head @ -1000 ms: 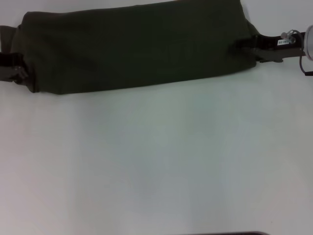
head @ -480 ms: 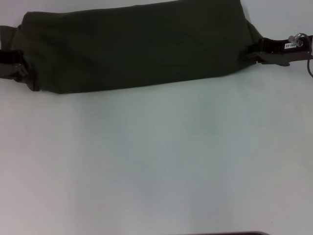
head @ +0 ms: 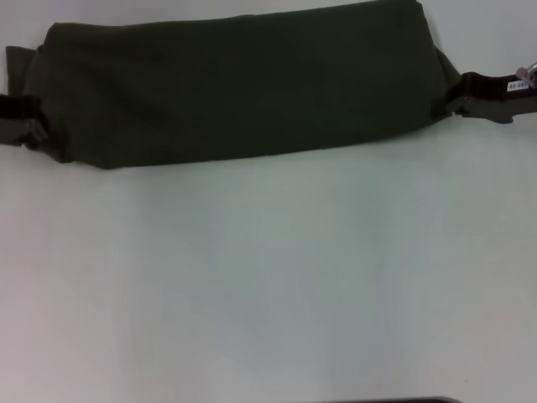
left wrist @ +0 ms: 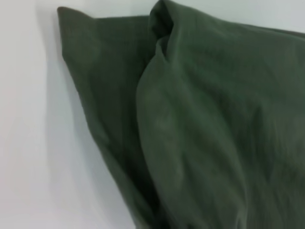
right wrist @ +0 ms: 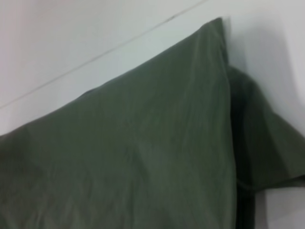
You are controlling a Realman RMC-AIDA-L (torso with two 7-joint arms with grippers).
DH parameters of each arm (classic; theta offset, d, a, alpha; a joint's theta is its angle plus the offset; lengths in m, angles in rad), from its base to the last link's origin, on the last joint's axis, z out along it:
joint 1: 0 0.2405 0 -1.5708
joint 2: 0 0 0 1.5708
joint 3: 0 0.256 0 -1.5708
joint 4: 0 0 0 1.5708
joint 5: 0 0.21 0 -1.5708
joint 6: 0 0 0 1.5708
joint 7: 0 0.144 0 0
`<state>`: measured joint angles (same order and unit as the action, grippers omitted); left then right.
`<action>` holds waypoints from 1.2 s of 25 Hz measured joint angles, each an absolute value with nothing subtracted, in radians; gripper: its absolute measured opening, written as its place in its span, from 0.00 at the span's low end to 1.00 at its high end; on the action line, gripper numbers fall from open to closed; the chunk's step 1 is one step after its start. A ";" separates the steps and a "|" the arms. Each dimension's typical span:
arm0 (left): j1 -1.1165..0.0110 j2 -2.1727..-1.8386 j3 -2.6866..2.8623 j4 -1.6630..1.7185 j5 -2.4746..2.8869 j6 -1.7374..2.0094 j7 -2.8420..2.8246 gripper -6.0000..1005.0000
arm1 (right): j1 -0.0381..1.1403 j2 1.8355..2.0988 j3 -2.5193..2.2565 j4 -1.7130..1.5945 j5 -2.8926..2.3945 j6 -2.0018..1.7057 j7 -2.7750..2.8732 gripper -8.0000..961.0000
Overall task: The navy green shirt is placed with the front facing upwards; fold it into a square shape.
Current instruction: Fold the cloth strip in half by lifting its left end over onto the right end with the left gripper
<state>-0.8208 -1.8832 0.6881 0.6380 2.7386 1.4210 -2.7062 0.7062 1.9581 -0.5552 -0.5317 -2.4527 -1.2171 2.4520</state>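
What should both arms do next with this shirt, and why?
Probably draw both ends toward the table's middle and fold one end over the other. The navy green shirt lies as a long band, far from square, with the left gripper and right gripper at its ends.

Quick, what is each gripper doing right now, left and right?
Left gripper: at the left end of the dark olive-green cotton shirt; closed, holding it.
Right gripper: at the shirt's right end; state cannot be told.

On my feed I see the navy green shirt (head: 235, 84) as plain dark olive with no print showing, lying on a white counter (head: 268, 277), with the black left end effector (head: 29, 122) and black right end effector (head: 457, 96) at its ends.
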 joint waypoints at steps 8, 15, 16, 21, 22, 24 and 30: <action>-0.786 -1.884 0.694 0.675 2.745 1.547 -2.678 0.05 | 0.667 1.937 -0.566 -0.583 -2.456 -1.366 2.476 0.02; -0.754 -1.896 0.708 0.696 2.746 1.639 -2.656 0.07 | 0.631 1.941 -0.604 -0.623 -2.487 -1.461 2.501 0.02; -0.750 -1.897 0.713 0.699 2.747 1.645 -2.655 0.08 | 0.628 1.943 -0.606 -0.623 -2.499 -1.470 2.502 0.02; -0.728 -1.905 0.741 0.712 2.748 1.672 -2.655 0.09 | 0.613 1.945 -0.606 -0.627 -2.536 -1.502 2.508 0.02; -0.724 -1.906 0.743 0.715 2.748 1.675 -2.655 0.09 | 0.609 1.945 -0.606 -0.631 -2.540 -1.508 2.511 0.02; -0.714 -1.909 0.745 0.727 2.749 1.684 -2.655 0.10 | 0.598 1.945 -0.606 -0.644 -2.546 -1.522 2.516 0.02; -0.700 -1.911 0.749 0.743 2.763 1.710 -2.657 0.11 | 0.577 1.942 -0.606 -0.676 -2.550 -1.580 2.526 0.02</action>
